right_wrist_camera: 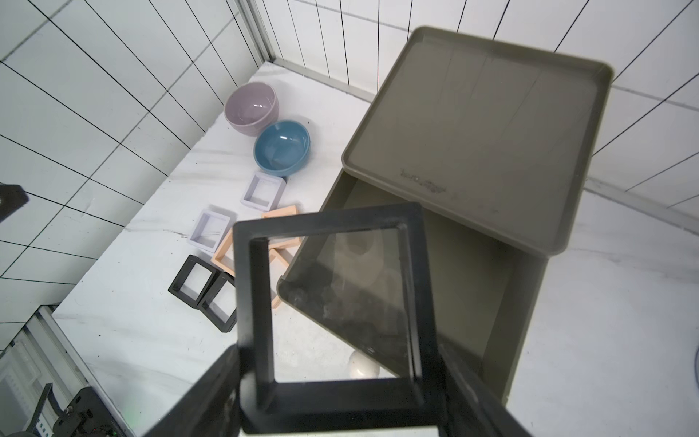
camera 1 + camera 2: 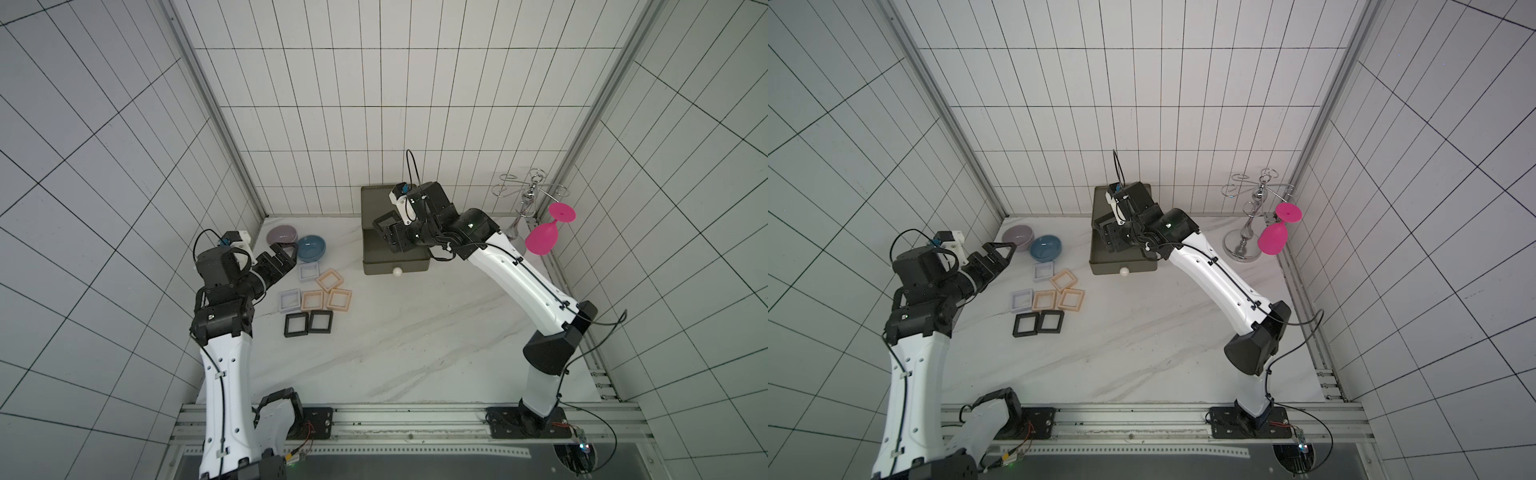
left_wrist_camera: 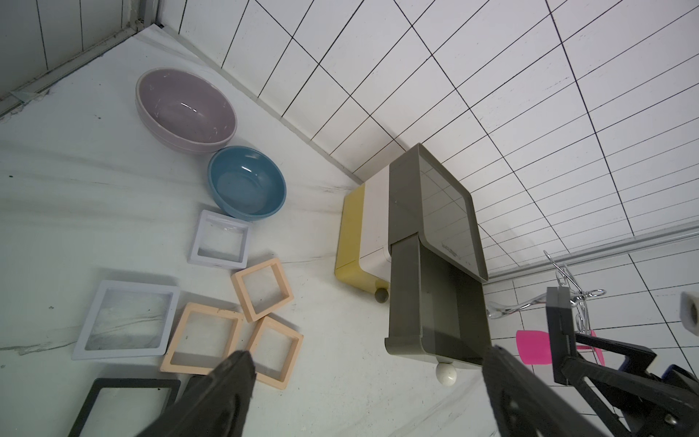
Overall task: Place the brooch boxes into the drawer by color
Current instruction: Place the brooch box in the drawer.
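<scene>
The drawer (image 2: 376, 199) stands at the back wall, its dark olive top tier (image 2: 395, 266) pulled out toward me. My right gripper (image 2: 384, 228) hovers above that open tier, shut on a black brooch box (image 1: 249, 295) held by its lower edge. Left of the chest, the other brooch boxes lie on the table: two lavender (image 2: 308, 272) (image 2: 289, 300), three peach (image 2: 329, 280) (image 2: 312, 300) (image 2: 339, 300) and two black (image 2: 296, 324) (image 2: 320, 322). Above the table beside the two lavender boxes, my left gripper (image 2: 286, 251) is wide open and holds nothing. The chest's white and yellow tiers (image 3: 372, 227) are pushed in.
A lilac bowl (image 2: 281, 235) and a blue bowl (image 2: 311, 248) sit in the back left corner behind the boxes. At the back right, a wire glass stand (image 2: 530, 199) carries a pink glass (image 2: 542, 239). The arms' mounting rail (image 2: 415, 419) runs along the front edge.
</scene>
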Available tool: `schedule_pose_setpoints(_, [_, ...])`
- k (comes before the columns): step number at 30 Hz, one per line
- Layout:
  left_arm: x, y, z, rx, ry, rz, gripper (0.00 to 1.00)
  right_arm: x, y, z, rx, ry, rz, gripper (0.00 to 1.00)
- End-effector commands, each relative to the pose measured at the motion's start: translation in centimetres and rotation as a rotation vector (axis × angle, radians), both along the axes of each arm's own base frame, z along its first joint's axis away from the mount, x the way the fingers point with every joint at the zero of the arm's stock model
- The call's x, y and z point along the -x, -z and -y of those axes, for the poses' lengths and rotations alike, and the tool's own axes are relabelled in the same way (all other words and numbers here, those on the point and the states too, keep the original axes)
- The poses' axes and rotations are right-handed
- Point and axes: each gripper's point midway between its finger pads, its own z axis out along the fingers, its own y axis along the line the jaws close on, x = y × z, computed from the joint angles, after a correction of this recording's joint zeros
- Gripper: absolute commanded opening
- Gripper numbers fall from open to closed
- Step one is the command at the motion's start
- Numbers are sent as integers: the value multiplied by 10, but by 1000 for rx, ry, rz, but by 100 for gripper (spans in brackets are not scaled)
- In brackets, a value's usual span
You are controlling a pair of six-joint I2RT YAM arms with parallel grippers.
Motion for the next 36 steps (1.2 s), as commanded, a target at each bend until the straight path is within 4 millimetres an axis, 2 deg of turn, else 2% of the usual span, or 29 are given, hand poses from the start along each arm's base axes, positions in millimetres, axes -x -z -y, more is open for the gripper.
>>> schedule_pose_setpoints(1, [1,-10,0,-16,5,39,98,1,22,8,55,71,-104,57])
schedule_pose_setpoints(10, [2,-7,1,-15,6,38,98,-23,40,6,12,185,-177,57])
schedule_pose_setpoints(19, [2,-3,0,-19,4,35,98,-39,72,-12,27,198,-223,57])
schedule_pose_setpoints(28, [1,-1,0,-20,4,35,98,-52,85,-21,25,214,-226,58])
schedule_pose_setpoints(36, [-1,-1,0,-14,7,35,98,-79,101,-23,4,256,-234,58])
